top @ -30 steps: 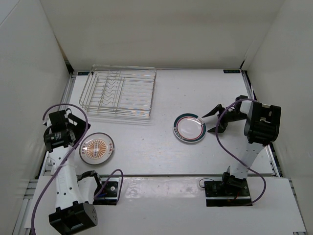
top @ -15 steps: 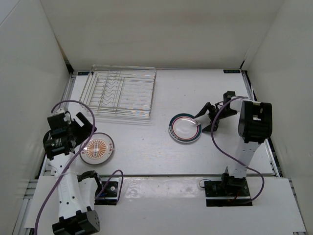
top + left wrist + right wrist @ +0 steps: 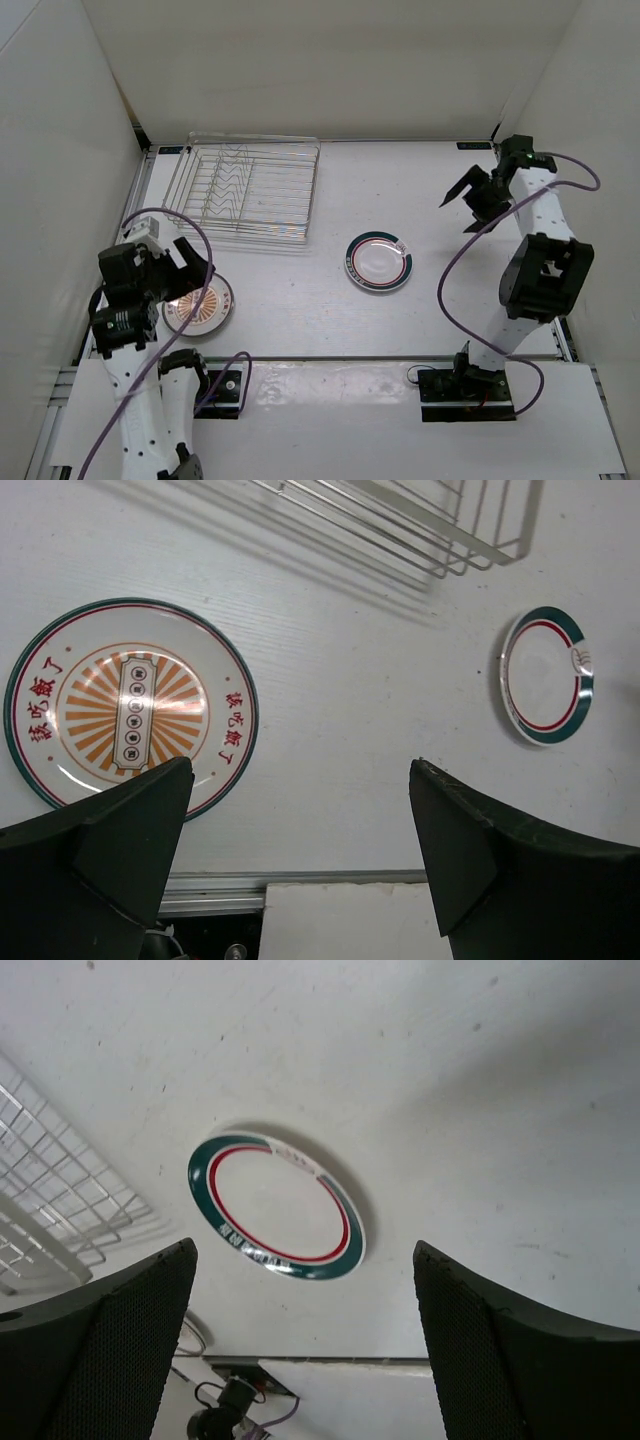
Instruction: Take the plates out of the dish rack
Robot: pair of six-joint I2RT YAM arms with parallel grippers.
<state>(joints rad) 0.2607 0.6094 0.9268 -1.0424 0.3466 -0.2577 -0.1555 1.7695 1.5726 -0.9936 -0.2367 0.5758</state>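
The dish rack (image 3: pixel 245 195) stands at the back left with no plate showing in it; its corner shows in the left wrist view (image 3: pixel 420 525) and the right wrist view (image 3: pixel 50 1190). A sunburst plate (image 3: pixel 205 308) lies flat on the table in front of it, also in the left wrist view (image 3: pixel 130 708). Only one sunburst plate shows. The green-and-red rimmed plate (image 3: pixel 378 262) lies flat mid-table, seen from both wrists (image 3: pixel 546 675) (image 3: pixel 277 1207). My left gripper (image 3: pixel 193 274) is open and empty above the sunburst plate's back edge. My right gripper (image 3: pixel 462 205) is open and empty, raised at the far right.
White walls close in the table on the left, back and right. A metal rail (image 3: pixel 330 358) and a white panel run along the near edge, with cable mounts (image 3: pixel 465 385) by the arm bases. Purple cables loop off both arms.
My right gripper has drawn back from the rimmed plate and swung up to the far right. The rimmed plate slid slightly left. My left gripper has moved right, over the sunburst plate's edge.
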